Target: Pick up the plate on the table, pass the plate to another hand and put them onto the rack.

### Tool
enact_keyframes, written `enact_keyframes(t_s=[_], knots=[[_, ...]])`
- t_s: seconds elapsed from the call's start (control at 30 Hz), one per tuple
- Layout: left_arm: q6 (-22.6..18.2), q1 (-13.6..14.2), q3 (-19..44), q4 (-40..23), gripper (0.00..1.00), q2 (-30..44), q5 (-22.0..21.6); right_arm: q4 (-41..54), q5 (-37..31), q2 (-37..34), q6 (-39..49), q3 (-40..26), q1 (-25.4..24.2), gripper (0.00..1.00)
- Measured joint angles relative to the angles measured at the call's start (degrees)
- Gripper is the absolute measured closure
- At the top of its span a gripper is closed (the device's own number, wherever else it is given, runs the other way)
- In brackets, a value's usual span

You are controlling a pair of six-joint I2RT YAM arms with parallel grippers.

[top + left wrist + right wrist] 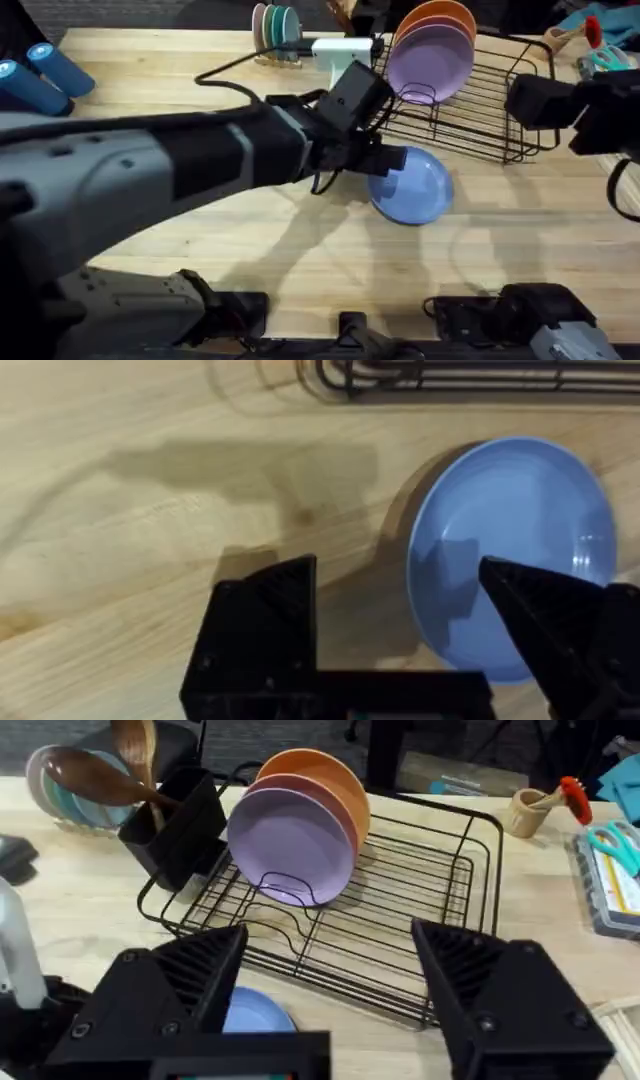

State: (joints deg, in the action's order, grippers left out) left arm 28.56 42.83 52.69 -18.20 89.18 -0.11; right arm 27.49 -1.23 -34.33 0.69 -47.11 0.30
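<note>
Plate [510,550] stiff, light, probably slippery: grip at rim. Left claw [400,625] released, straddling rim; right claw [325,990] released.

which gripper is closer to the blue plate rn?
Left. The left gripper hangs right over the blue plate, fingers open astride its rim. The right gripper is up by the far end of the rack, open, apart from the plate.
</note>
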Motion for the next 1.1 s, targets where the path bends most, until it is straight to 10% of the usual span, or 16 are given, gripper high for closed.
enact_keyframes(t_s=[1.1], knots=[[3.0, -0.3, 0.7, 0.9, 0.134, 5.6, 8.8, 1.7, 0.0, 0.0, 0.0, 0.0, 0.0, 0.003]])
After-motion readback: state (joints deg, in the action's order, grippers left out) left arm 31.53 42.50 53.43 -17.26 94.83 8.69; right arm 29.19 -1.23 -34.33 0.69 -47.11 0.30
